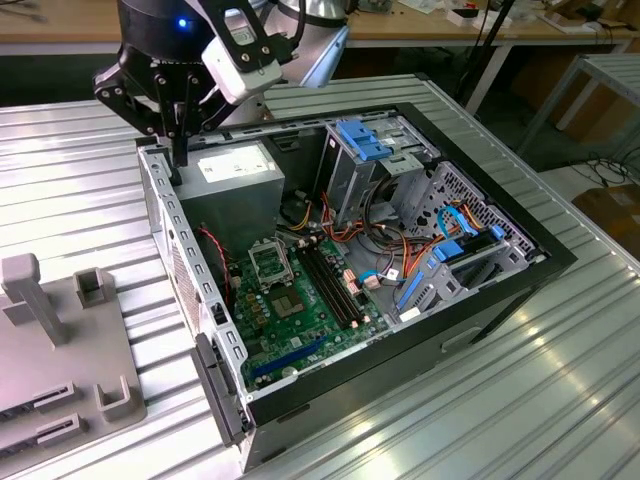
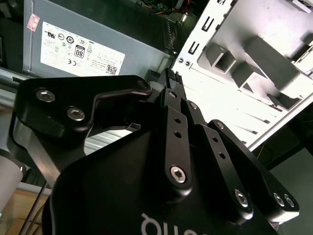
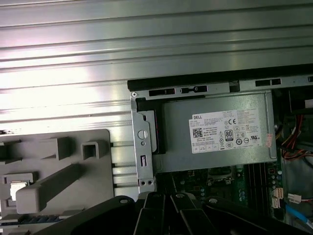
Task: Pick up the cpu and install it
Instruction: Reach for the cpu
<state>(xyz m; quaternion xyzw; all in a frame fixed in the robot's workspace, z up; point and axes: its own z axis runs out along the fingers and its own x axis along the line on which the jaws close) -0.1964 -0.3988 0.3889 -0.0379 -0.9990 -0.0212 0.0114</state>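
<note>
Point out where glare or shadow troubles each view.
Exterior view: glare stripes the ribbed table; second wrist view: the pale fixture washes out behind the dark gripper; first wrist view: a bright band burns across the table.

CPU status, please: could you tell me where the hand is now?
Hand shut, above case corner by power supply. CPU seemingly in grey tray. Socket unobstructed.
</note>
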